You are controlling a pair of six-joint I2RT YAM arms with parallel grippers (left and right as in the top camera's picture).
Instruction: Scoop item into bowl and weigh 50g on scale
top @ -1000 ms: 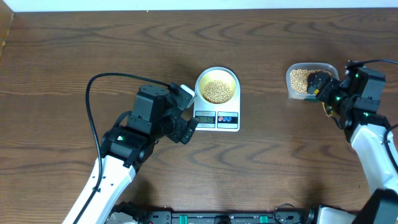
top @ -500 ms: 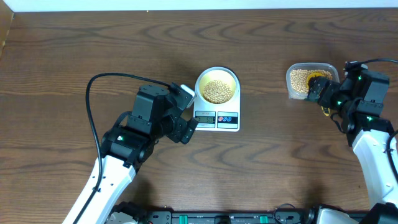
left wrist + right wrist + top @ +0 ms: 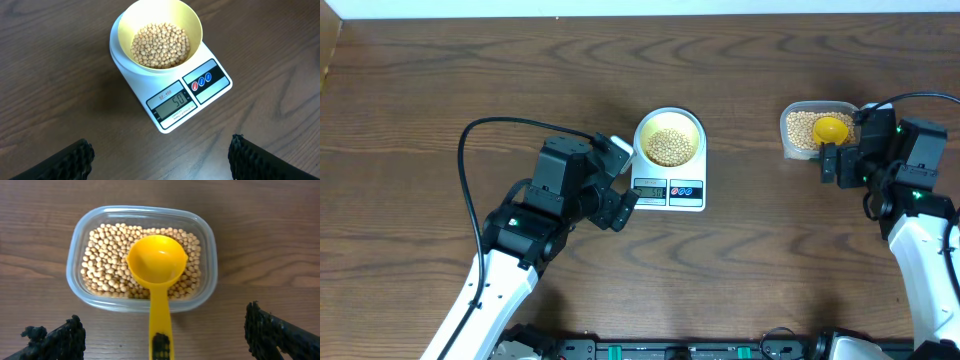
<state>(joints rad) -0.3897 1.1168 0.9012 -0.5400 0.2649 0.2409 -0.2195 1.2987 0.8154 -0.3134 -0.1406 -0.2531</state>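
The pale-yellow bowl (image 3: 643, 127) stands on the white scale (image 3: 686, 197) and holds tan beans (image 3: 668, 146). In the left wrist view the bowl (image 3: 192, 20) with its beans (image 3: 160, 45) sits on the scale (image 3: 220, 82), whose display reads 50. My left gripper (image 3: 620, 208) is open and empty, just left of and in front of the scale; it also shows in the left wrist view (image 3: 161, 146). My right gripper (image 3: 835, 160) is open in front of the clear container (image 3: 210, 245). The yellow scoop (image 3: 157, 260) lies empty on the beans (image 3: 107, 265) there, with its handle between my spread fingers (image 3: 164, 320).
The clear container (image 3: 787, 148) with the yellow scoop (image 3: 831, 129) sits at the table's right. A black cable (image 3: 465, 150) loops over the table left of my left arm. The wooden table (image 3: 470, 70) runs to a pale strip at the back edge.
My right gripper has drawn back from the container. The scoop now lies bowl-up on the beans. The left arm has not moved.
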